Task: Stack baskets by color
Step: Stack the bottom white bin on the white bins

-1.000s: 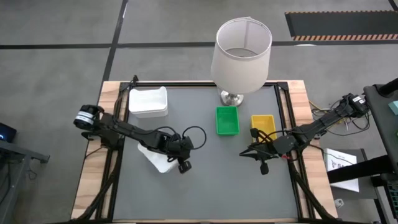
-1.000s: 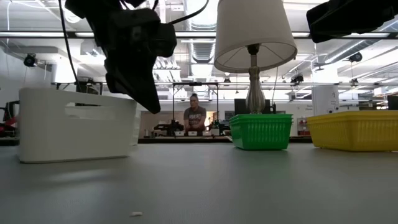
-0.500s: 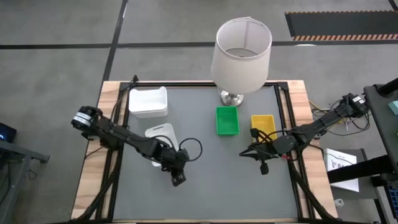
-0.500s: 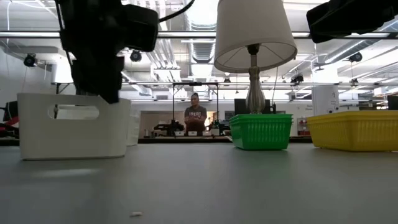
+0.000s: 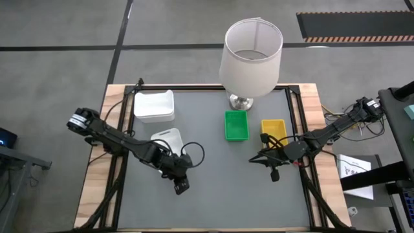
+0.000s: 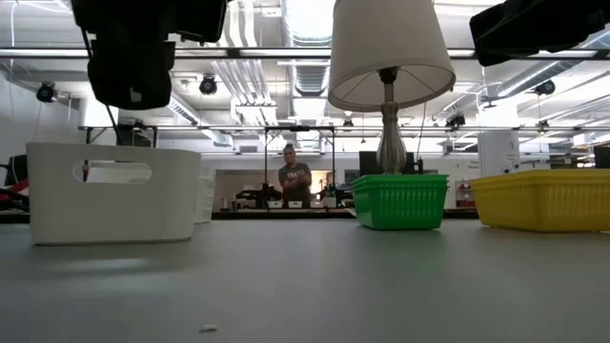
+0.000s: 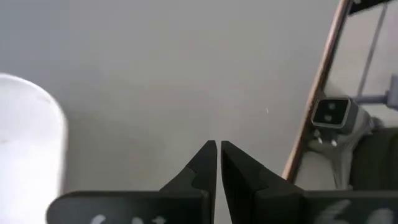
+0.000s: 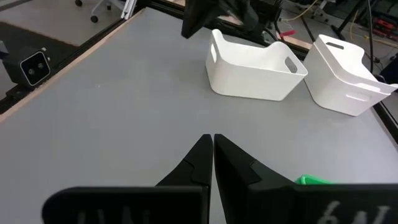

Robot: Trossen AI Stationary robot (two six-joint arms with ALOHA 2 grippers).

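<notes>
Since a second ago the left gripper (image 5: 181,188) has moved off the single white basket (image 5: 167,140) and drawn back toward six o'clock; that basket, then tilted under the fingers, now sits upright on the table (image 5: 220,194), just at the gripper's eleven o'clock. The gripper hangs above bare tabletop with its jaws closed on nothing. The right gripper (image 5: 274,175) has not shifted: it hovers at the six o'clock side of the yellow basket (image 5: 273,129), jaws also pressed together and empty.

At the table's eleven o'clock corner lies the other white basket (image 5: 154,105); it may be two nested, though the overhead view is too coarse to be sure. The green basket (image 5: 236,125) sits just beside the yellow one, on its nine o'clock side, and the lamp (image 5: 250,57) stands at their twelve o'clock.

The white baskets are smooth plastic with rounded corners and slot handles; the green and yellow ones have ribbed, slatted walls. The tabletop is matte grey with a wooden border.
</notes>
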